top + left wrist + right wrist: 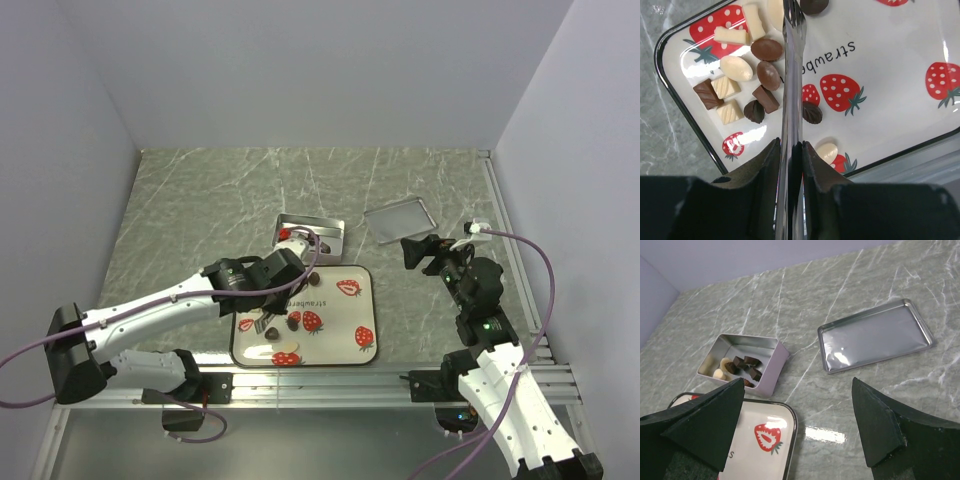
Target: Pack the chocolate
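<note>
The chocolate (pixel 740 70) lies as several dark, light brown and cream pieces at one end of the strawberry-print tray (pixel 890 55). More pieces (pixel 740 367) lie inside the small open tin (pixel 772 367). My left gripper (pixel 789 144) is shut on a thin shiny metal tool (pixel 791 75), like tongs. The tool reaches over the tray, and a dark piece (pixel 814 4) sits by its far end. In the top view my left gripper (pixel 290 268) hovers over the tray's (pixel 340 310) far edge, near the tin (pixel 325 223). My right gripper (pixel 800 425) is open and empty above the table.
The tin's flat silver lid (pixel 398 218) lies upside down right of the tin, also seen in the right wrist view (pixel 875 335). My right gripper (pixel 437 252) hangs just right of the tray. Grey walls close in the marble table at the back and both sides.
</note>
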Motion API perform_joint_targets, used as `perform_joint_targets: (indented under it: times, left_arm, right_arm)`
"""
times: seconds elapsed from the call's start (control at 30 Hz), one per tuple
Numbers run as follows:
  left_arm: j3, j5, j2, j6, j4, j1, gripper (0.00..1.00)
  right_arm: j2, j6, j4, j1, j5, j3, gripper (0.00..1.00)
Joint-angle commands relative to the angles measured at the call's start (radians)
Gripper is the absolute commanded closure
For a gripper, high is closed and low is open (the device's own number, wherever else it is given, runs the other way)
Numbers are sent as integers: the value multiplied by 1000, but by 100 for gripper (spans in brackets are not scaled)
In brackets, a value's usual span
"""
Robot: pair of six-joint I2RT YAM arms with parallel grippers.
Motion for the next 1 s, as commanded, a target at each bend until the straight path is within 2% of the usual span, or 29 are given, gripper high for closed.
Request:
perform_joint_targets:
  times: [0.0,0.33,0.6,0.97]
  left_arm:
    - [61,-29,-41,11,5,3,72]
    - [76,-69,-73,4,-25,4,72]
    - [85,-126,-77,2,-51,4,54]
    - [67,-110,-38,37,-9,7,52]
  right_arm:
    - [-15,-10,14,-4,9,0,6]
    - [-14,-10,12,-4,7,-2,6]
    - [-17,-10,10,-6,7,0,6]
    - [-18,-8,10,-6,5,-3,6]
